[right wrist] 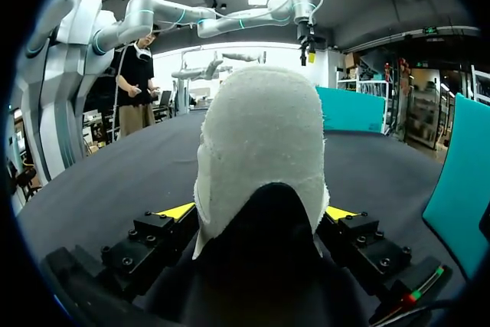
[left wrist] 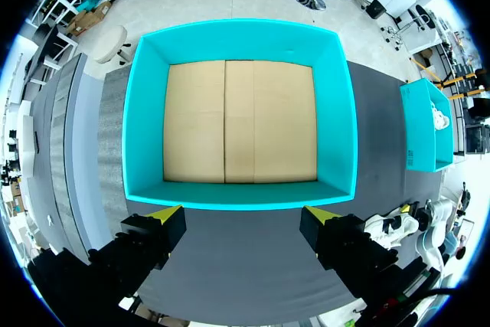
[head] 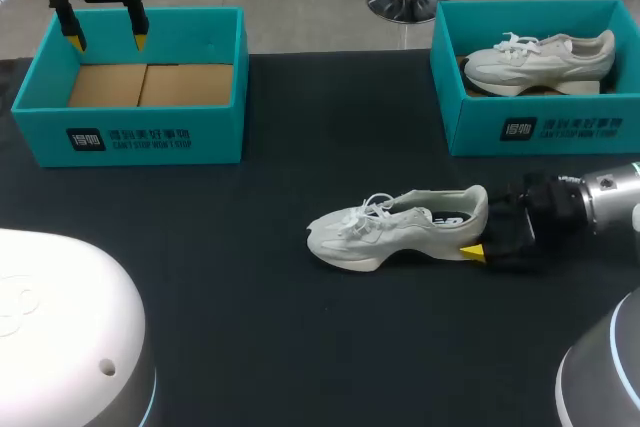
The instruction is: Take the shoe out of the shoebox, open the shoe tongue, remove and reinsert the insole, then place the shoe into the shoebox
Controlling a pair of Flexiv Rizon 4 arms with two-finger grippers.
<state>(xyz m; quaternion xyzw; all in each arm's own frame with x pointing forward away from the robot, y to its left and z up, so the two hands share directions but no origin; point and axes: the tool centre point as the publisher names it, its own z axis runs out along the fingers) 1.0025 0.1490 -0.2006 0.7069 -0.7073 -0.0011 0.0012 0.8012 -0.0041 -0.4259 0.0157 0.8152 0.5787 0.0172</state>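
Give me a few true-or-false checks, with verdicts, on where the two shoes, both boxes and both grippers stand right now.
1. The white lace-up sneaker on the black table lies on its side. False: it stands upright on its sole.
2. The left teal cardboard shoebox holds no shoe; its brown cardboard floor is bare. True.
3. The left gripper grips a shoe. False: it is open and empty, above the left teal cardboard shoebox.
4. The right teal cardboard shoebox holds a second white sneaker. True.
5. The right gripper is at the toe of the sneaker on the table. False: its fingers close on the heel.
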